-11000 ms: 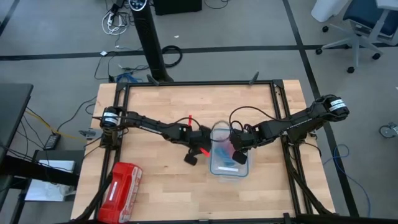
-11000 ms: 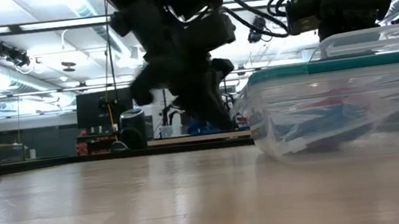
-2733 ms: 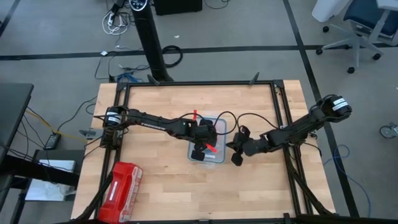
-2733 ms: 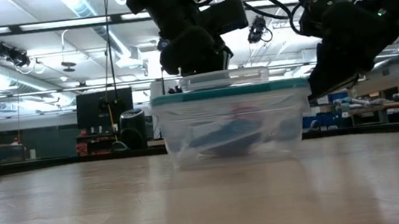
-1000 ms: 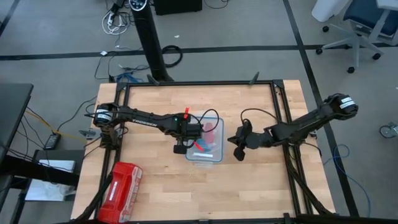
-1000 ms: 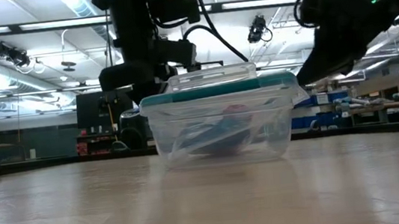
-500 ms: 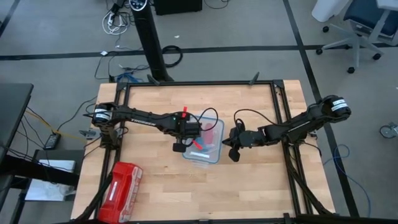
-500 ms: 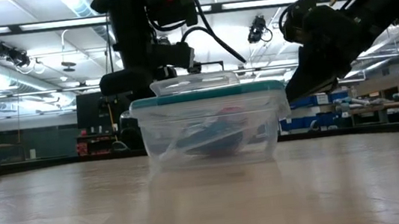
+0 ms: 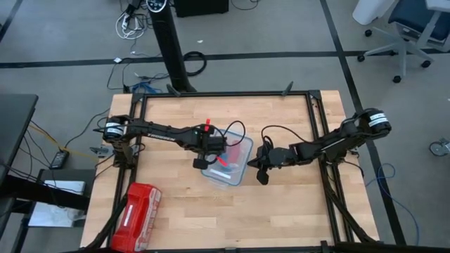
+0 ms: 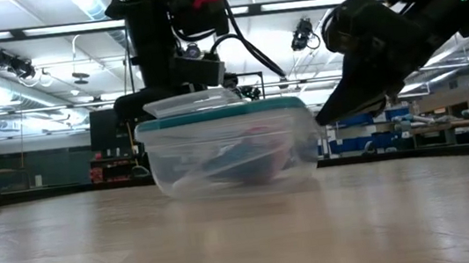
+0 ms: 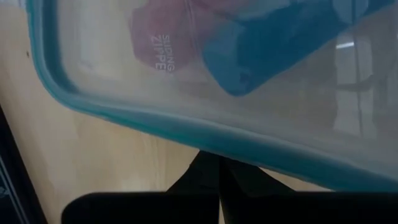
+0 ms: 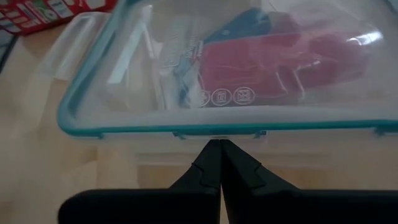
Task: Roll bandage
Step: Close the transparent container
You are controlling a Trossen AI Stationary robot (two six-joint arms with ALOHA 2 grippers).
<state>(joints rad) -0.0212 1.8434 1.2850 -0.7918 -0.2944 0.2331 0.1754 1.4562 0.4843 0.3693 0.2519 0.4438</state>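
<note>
Blue bandage [image 12: 249, 25] lying inside a clear lidded container [image 9: 226, 161] with a teal rim, mid-counter [image 9: 281, 211], long axis slanting across the box, beside red-pink fabric rolls [image 12: 273, 56]; exact heading blurred through the plastic. Container closed, sitting skewed to the counter's edges. Left gripper [image 9: 203, 161] pressed against the container's left side, fingers [image 11: 211, 180] shut together, nothing pinched. Right gripper [image 9: 261, 171] just beside the container's right side, fingers [image 12: 214, 165] likewise pressed together at the teal rim. Red zip pouch [image 9: 137, 214] well apart at the counter's near-left corner.
</note>
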